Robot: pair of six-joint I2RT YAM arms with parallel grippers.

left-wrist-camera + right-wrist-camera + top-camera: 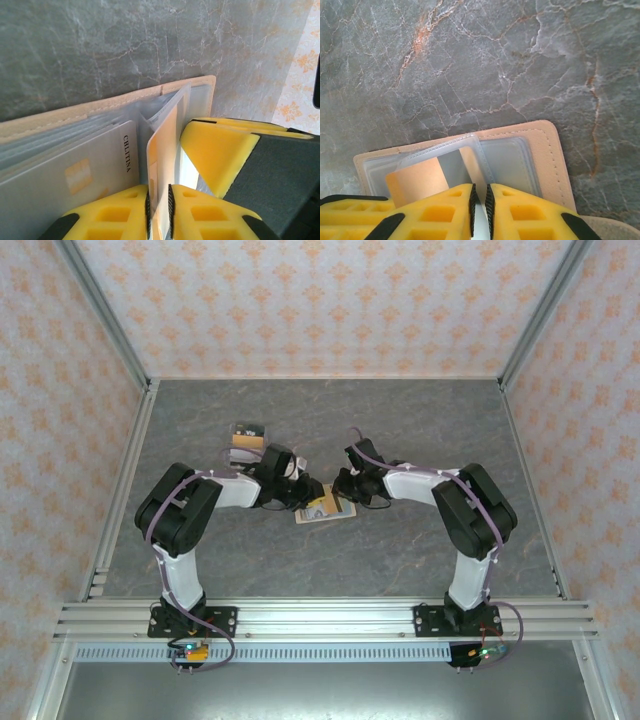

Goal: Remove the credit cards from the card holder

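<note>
Grey marble tabletop [400, 420], frame centre: beige leather card holder [325, 508] lies open. Left gripper [159, 210] is nearly closed around its clear pocket leaf (tan-orange plastic card [170, 135] inside). Right gripper [480, 210] is likewise nearly closed at a leaf.

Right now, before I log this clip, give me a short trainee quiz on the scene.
1. True or false: the card holder lies folded shut.
2. What is the left gripper pinching? A: an orange-faced card; B: the snap tab; C: nothing.
3. Which word is printed on the grey-white card?
Key: 1 false, it lies open; 2 C; 3 CHLITINA.
</note>
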